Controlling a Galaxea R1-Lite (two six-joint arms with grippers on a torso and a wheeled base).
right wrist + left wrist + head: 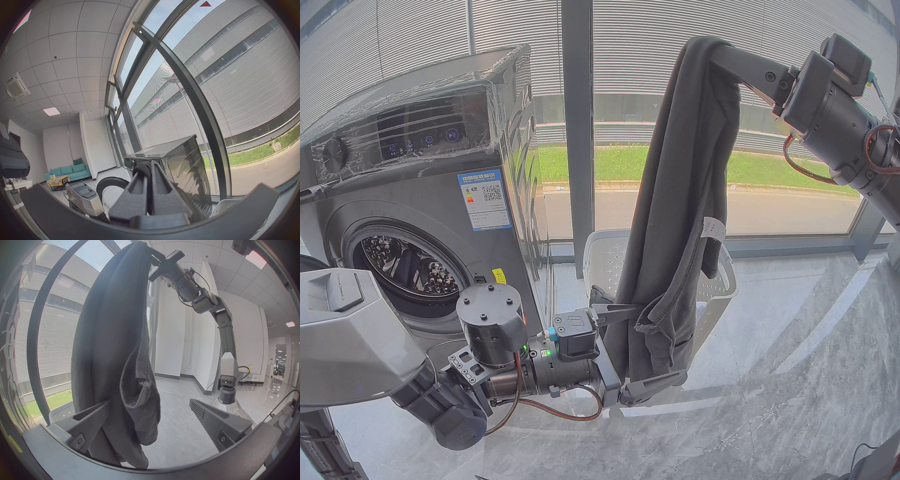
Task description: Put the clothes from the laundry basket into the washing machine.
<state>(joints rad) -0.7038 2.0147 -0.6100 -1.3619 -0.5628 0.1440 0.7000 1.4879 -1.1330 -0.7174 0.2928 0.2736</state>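
Grey fabric garment (675,206) clamped in my right claw (717,55), out of white plastic basket (600,250) below; left claw (637,347) apart around its lower end; silver washing machine (425,206) loading pending.

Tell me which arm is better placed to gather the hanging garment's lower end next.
Left, probably. The left pincer is open around the lower end of the dark garment, near the washing machine; the right pincer is shut on its top.

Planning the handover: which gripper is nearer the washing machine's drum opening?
Left. The left gripper sits low beside the drum opening; the right gripper is high, farther off, clamping the garment.
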